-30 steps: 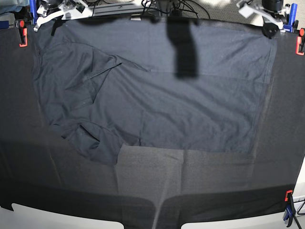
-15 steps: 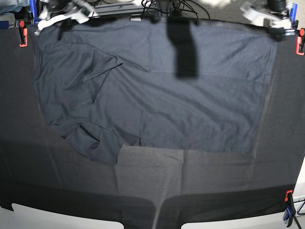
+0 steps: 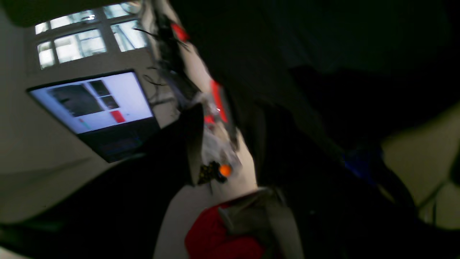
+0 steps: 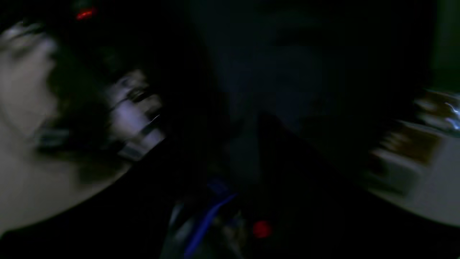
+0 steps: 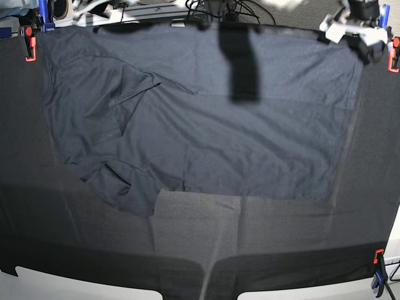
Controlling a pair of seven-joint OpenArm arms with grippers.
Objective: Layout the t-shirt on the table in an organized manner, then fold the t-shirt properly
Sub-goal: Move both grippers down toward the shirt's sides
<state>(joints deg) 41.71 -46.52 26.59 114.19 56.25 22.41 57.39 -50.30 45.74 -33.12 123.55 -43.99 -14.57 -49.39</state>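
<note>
The t-shirt (image 5: 206, 125) lies spread on the black-clothed table (image 5: 75, 237), long axis left-right, crumpled sleeve end at the base view's left. A monitor (image 3: 93, 108) and windows (image 3: 72, 43) show behind. Left hand (image 5: 356, 34) at the far corner, right hand at the other; cannot tell either's opening.

a lit monitor (image 3: 95, 108) sits under some bright windows (image 3: 86, 34), with cables (image 5: 219, 7) bunched up along the far edge and a red blurry thing (image 3: 219, 237) down low

The dark t-shirt (image 5: 206, 119) lies spread, slightly rumpled, across the table (image 5: 75, 237).
</note>
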